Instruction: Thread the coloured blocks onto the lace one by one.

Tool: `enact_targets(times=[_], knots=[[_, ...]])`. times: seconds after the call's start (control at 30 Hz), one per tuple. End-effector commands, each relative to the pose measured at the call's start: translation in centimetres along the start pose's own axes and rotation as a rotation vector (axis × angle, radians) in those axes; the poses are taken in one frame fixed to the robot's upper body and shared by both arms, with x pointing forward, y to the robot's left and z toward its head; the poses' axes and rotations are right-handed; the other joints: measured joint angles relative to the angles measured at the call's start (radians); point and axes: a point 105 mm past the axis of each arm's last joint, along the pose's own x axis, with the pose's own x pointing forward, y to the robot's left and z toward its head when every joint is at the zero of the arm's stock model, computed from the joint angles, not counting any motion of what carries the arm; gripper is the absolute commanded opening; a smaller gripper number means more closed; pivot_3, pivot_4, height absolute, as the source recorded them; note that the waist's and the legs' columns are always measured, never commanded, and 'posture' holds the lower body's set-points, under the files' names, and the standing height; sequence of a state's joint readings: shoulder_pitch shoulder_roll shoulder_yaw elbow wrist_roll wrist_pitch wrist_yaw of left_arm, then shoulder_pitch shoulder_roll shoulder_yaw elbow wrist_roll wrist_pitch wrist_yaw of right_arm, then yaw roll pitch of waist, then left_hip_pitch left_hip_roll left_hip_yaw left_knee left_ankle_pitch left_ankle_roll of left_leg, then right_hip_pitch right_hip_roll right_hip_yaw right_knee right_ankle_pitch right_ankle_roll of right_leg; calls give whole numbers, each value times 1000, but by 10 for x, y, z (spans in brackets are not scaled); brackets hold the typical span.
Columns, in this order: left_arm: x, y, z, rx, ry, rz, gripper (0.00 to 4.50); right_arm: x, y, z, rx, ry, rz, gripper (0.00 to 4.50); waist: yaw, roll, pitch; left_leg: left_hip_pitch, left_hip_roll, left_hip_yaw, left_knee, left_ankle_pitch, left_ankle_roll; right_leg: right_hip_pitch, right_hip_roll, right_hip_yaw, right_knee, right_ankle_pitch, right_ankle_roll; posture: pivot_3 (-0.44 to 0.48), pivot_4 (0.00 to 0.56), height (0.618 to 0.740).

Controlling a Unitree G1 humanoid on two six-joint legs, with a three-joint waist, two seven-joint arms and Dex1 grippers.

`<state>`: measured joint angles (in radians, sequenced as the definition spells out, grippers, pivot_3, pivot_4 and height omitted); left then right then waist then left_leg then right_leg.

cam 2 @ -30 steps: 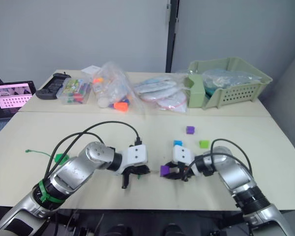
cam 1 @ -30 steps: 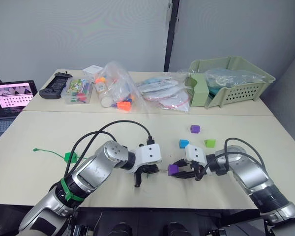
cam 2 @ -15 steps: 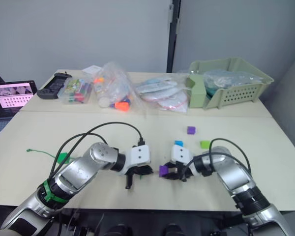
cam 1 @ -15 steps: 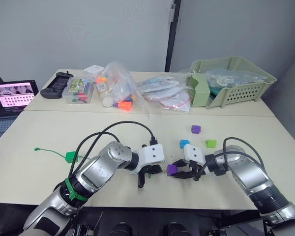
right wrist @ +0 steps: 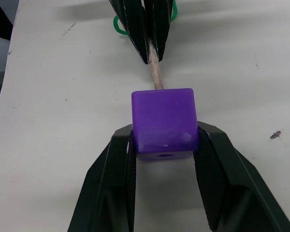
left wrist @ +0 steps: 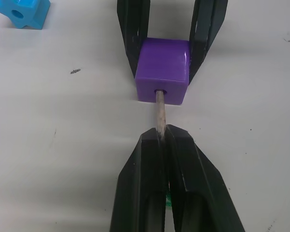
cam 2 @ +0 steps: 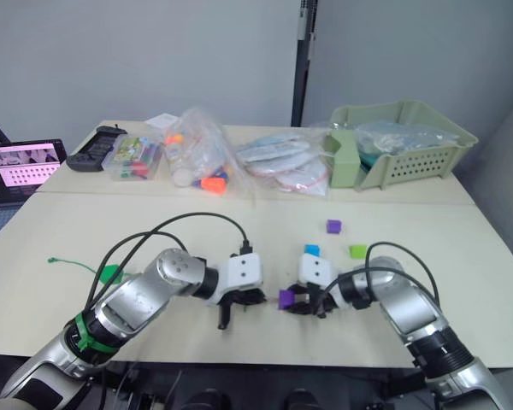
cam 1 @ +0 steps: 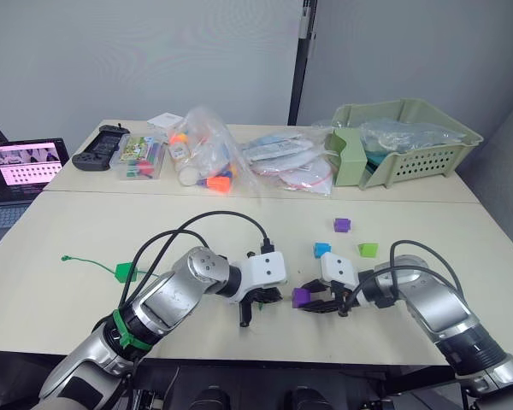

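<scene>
Beige tabletop (cam 1: 85, 231) carries the work near its front edge. I note the right gripper (right wrist: 162, 145) clamped on a purple block (left wrist: 163, 70), the left gripper (left wrist: 162, 137) pinched on the lace (cam 1: 90, 262) tip, just entering the hole. I advise a straight, level push. Wrist views confirm entry; head views add three loose blocks (cam 1: 342, 225) beyond.

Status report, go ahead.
Left tool shut on lace tip. Right tool shut on purple block. Tip entering the block's hole. Nothing in the way.
</scene>
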<state>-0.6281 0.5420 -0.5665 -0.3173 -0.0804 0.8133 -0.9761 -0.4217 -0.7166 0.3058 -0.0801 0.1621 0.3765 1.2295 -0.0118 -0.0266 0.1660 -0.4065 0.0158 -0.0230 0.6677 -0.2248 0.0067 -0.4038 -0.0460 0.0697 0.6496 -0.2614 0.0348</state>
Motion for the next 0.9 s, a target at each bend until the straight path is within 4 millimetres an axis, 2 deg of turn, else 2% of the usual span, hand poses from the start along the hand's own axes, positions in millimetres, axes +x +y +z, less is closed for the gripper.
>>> enact_targets(times=[0.03,0.23,0.5,0.77,0.9], knots=[[0,1,14,37,-40,14,0,-2,2,13,-31,-24,-4,1154,-1,0,0,0,0,0,0,0,0,0,0,0,0,0,0,0,150,740],[10,-3,21,39,-76,-21,0,5,4,21,-23,-46,-8,1154,-1,0,0,0,0,0,0,0,0,0,0,0,0,0,0,0,150,740],[32,-10,31,22,-210,-86,0,9,8,26,-8,-65,-19,1154,6,0,0,-1,0,0,6,0,0,2,0,-1,0,1,1,0,150,740],[24,-7,22,64,-173,-91,0,8,14,22,8,-67,-10,1154,2,0,0,-1,0,0,5,0,0,2,0,-1,0,1,1,0,150,740],[15,-3,14,66,-145,-81,0,5,8,9,37,-38,-32,1154,-2,0,0,-1,0,0,5,0,0,1,0,0,1,1,1,0,150,740]])
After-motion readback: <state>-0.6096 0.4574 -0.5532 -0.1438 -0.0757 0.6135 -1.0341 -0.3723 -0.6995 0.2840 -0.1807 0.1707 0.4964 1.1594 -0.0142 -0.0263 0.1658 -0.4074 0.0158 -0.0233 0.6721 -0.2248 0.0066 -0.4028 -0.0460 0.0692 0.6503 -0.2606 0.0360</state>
